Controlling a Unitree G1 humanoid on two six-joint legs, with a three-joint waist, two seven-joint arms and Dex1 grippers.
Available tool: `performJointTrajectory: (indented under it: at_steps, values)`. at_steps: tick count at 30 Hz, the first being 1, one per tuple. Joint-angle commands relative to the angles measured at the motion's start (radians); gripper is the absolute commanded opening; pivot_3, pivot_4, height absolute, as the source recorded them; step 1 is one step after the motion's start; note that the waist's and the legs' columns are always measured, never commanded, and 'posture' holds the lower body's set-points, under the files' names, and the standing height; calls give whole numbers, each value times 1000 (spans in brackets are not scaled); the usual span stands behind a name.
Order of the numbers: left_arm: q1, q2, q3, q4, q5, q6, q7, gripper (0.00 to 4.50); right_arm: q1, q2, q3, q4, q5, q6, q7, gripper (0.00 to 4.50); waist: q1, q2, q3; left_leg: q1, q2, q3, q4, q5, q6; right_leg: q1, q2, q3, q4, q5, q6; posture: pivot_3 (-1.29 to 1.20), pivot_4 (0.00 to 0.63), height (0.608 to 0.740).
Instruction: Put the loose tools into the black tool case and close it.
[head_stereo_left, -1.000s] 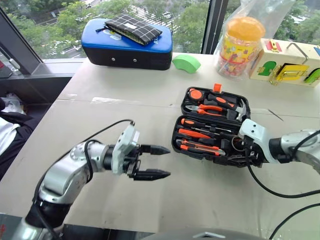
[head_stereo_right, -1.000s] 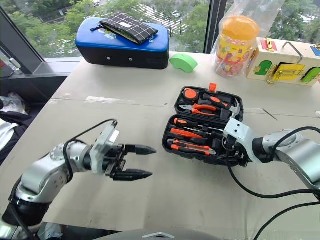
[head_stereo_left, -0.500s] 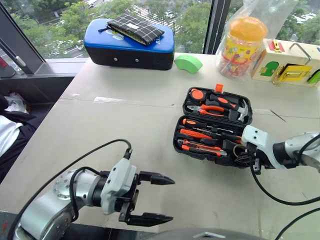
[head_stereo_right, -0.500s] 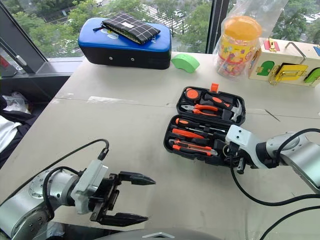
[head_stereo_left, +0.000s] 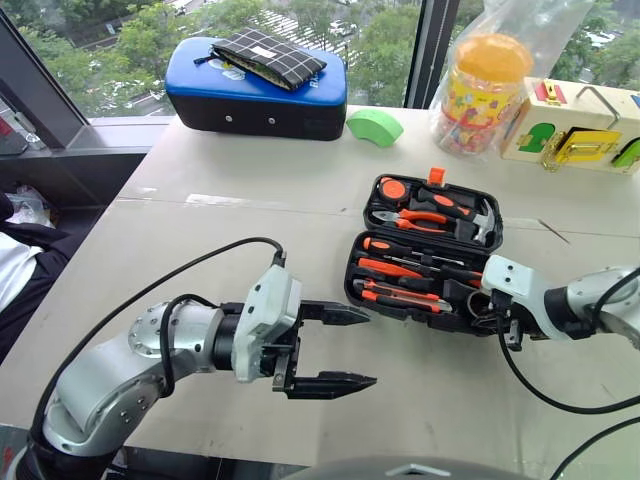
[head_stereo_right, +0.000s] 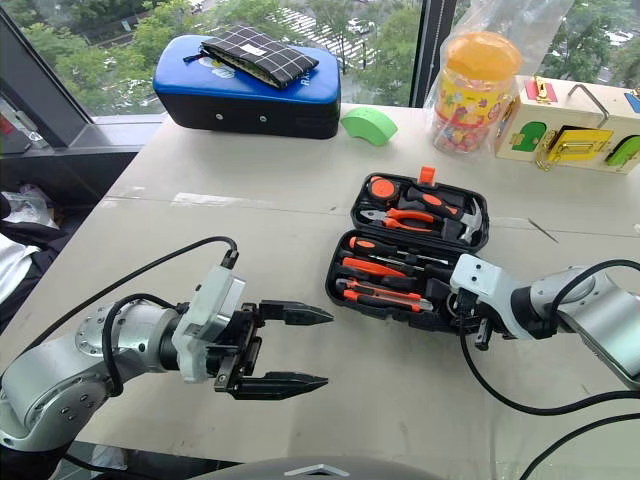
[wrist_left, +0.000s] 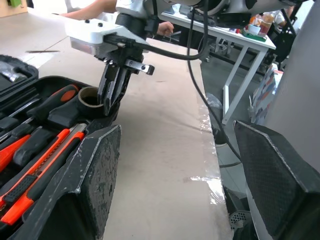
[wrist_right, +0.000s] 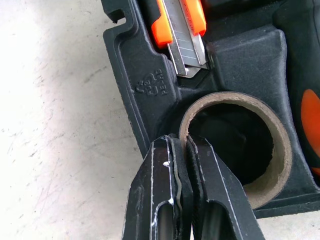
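The black tool case lies open in the middle of the table, lid flat behind it. Black-and-orange screwdrivers and the orange-and-black utility knife rest in its recesses; the knife's blade end is also seen in the right wrist view. A cardboard roll sits in the case's near right corner. My right gripper is shut, its tips at that roll's rim. My left gripper hangs open and empty above the table, left of the case and pointing toward it.
A blue-topped case with a checked pouch stands at the back left. A green block, an orange-lidded jar in a plastic bag and a wooden latch box line the back. The table's near edge lies below the left gripper.
The left gripper, open throughout, dipped low toward the table's near edge and has now come back up and nearer the case. The right gripper stays at the case's corner.
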Motion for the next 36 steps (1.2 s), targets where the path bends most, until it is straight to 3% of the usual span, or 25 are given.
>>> performJointTrajectory:
  at_steps: [1, 5, 12, 24, 36]
  values:
    - [23, 6, 27, 27, 8, -34, -46, 3635, 6, -12, -16, -21, 11, -16, 30, 1754, 1, 0, 0, 0, 0, 0, 0, 0, 0, 0, 0, -1, 0, 0, 0, 0, 150, 740]
    - [28, -3, 26, 46, 23, -47, -55, 3635, 12, -17, -82, -37, 55, -13, 58, 3412, 1, 0, 0, 0, 0, -1, -1, 0, 0, 0, 1, -1, 0, 0, 0, 0, 150, 740]
    - [-9, -41, -4, 87, 50, -46, -40, 3635, 55, -15, -207, -83, 154, 10, 73, 3412, 0, 0, 1, 0, 1, -1, 1, 0, 0, 0, 1, -1, 1, 0, 0, 0, 150, 740]
    - [-72, -49, -21, 107, 41, -12, -39, 3635, 36, -4, -44, -19, 49, -19, 29, 3412, -3, 0, 1, 0, 1, 0, 2, 0, 0, 0, 1, 0, 1, 0, 0, 0, 150, 740]
    - [-38, -44, 3, 68, 20, 9, 2, 3635, 47, -33, -98, -73, 91, -25, 70, 3412, -2, 0, 1, 0, 1, -1, 2, 0, 0, 0, 2, 0, 1, 0, 1, 0, 150, 740]
